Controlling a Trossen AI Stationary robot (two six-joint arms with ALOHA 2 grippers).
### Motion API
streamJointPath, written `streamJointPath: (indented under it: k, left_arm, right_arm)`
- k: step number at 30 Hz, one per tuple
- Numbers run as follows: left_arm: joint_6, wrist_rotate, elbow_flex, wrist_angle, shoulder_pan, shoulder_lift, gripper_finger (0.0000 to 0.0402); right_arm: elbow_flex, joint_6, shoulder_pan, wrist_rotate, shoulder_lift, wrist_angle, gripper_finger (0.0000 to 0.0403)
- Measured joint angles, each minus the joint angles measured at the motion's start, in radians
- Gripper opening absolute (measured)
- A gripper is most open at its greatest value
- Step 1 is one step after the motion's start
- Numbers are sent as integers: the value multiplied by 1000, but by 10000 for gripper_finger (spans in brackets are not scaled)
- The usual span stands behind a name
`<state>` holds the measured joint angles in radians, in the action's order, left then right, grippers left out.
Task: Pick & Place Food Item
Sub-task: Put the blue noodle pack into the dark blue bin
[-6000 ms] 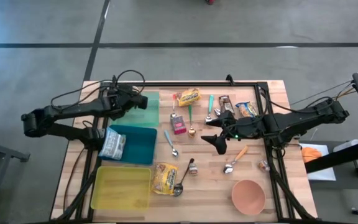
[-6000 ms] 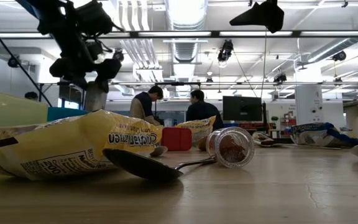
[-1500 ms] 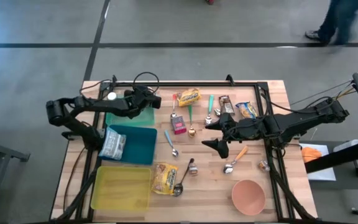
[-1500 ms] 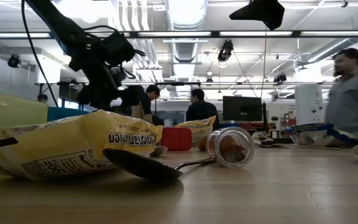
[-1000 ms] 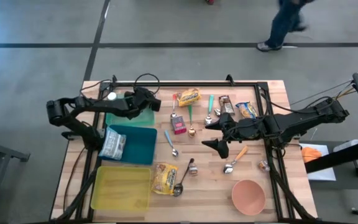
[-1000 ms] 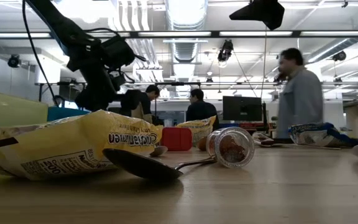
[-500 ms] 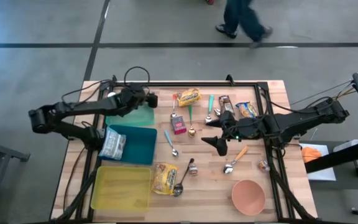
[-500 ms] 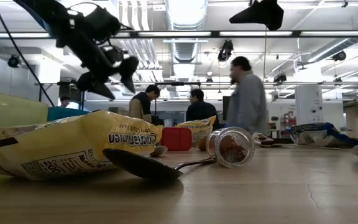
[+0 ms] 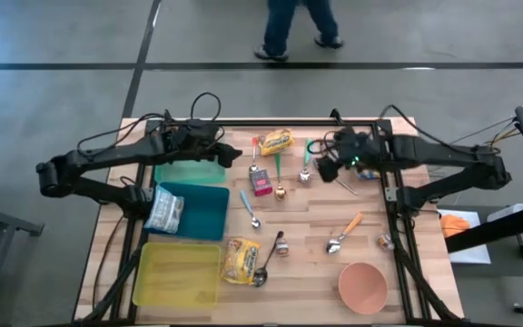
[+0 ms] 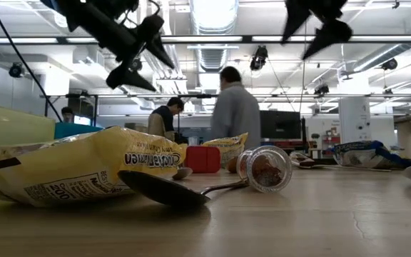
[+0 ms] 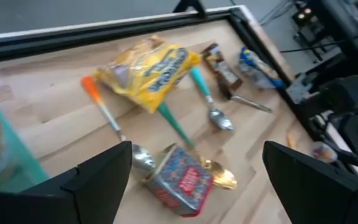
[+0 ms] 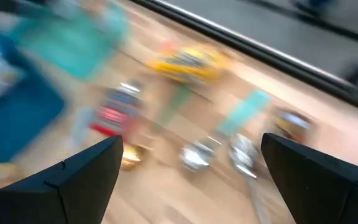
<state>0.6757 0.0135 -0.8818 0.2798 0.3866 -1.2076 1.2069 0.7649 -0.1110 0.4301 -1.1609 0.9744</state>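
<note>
- Since the earlier frame, right gripper (image 9: 320,168) has swung toward 12 o'clock, fingers released, empty.
- Left gripper (image 9: 228,153), released, hovers near yellow snack bag (image 9: 276,141), at 12 o'clock on bench (image 9: 425,272).

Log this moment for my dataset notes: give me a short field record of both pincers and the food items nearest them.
left pincer: open, empty, raised above the green tray
right pincer: open, empty, above the spoons at the table's far edge
nearest food: yellow snack bag and red packet, both lying on the table between the pincers
blue bin: holds one pale bag
</note>
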Motion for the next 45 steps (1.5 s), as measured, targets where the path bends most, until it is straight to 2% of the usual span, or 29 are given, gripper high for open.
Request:
streamJointPath:
  k: [4, 6, 12, 15, 24, 29, 32, 39, 45]
  left_arm:
    - [-20, 0, -32, 4, -12, 0, 369]
    - [-20, 0, -36, 5, -13, 0, 369]
    - [-12, 0, -31, 21, -14, 0, 369]
    - [2, 0, -31, 24, -19, 0, 369]
    - [26, -8, -30, 27, -26, 0, 369]
    - [43, -7, -31, 27, -26, 0, 369]
    - [56, -8, -30, 28, -26, 0, 369]
    - [70, -21, -30, 28, -28, 0, 369]
    - [85, -32, -30, 28, -35, 0, 369]
  right_arm:
    - [14, 60, -87, -4, -35, 213, 378]
    - [-7, 71, -115, -6, -55, 256, 378]
    - [-101, 74, -122, -34, -110, 250, 377]
    - [-152, 94, -122, -49, -132, 252, 364]
    - [-308, 102, -146, -116, -198, 250, 262]
    - [-366, 96, -146, -115, -235, 240, 229]
    - [-387, 95, -146, -111, -244, 216, 224]
    - [-399, 92, -146, -23, -258, 186, 223]
    - [-424, 88, -159, -16, -262, 175, 223]
